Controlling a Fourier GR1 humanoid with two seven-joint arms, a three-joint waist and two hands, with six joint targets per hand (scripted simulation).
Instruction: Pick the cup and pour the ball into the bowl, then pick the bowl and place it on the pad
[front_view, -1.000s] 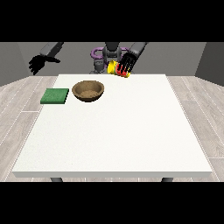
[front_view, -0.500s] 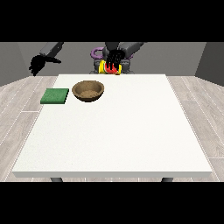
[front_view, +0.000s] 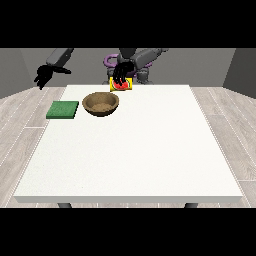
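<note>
Front view shows the yellow cup (front_view: 121, 85) at the far edge of the white table (front_view: 150, 145), just right of the brown bowl (front_view: 101, 104) and a little beyond it. The hand at the view's right (front_view: 121, 73) is draped over the cup from above, its dark fingers curled down around the top, so it looks to be gripping the cup; a patch of red shows at the cup's front, which may be the ball, though I cannot tell for certain. The hand at the view's left (front_view: 43, 77) hangs off the table's far left corner, fingers relaxed and apart, holding nothing. The green pad (front_view: 63, 109) lies just left of the bowl, apart from it.

The step in hand is, by my judgement, carrying the cup to the bowl and tipping it. To do it well, the cup, now tipped on its side, should be turned upright before it travels leftward and nearer, so nothing spills on the table. Tilting should begin only once the cup's mouth is over the bowl's middle, low and slow, so the ball rolls in and settles instead of bouncing over the rim.
</note>
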